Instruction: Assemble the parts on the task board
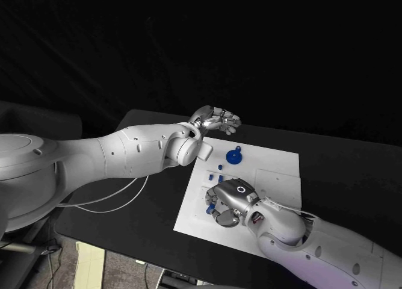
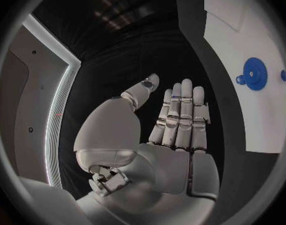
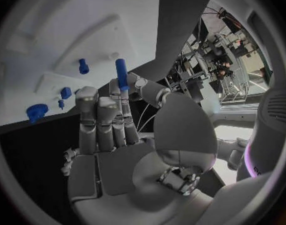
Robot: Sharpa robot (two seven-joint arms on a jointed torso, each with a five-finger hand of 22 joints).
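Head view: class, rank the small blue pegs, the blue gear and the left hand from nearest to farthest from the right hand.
1. Small blue pegs: on the task board, just beyond the right hand, which pinches a long blue peg.
2. Blue gear: farther along the board, near its far edge.
3. Left hand: off the board, past its far corner.
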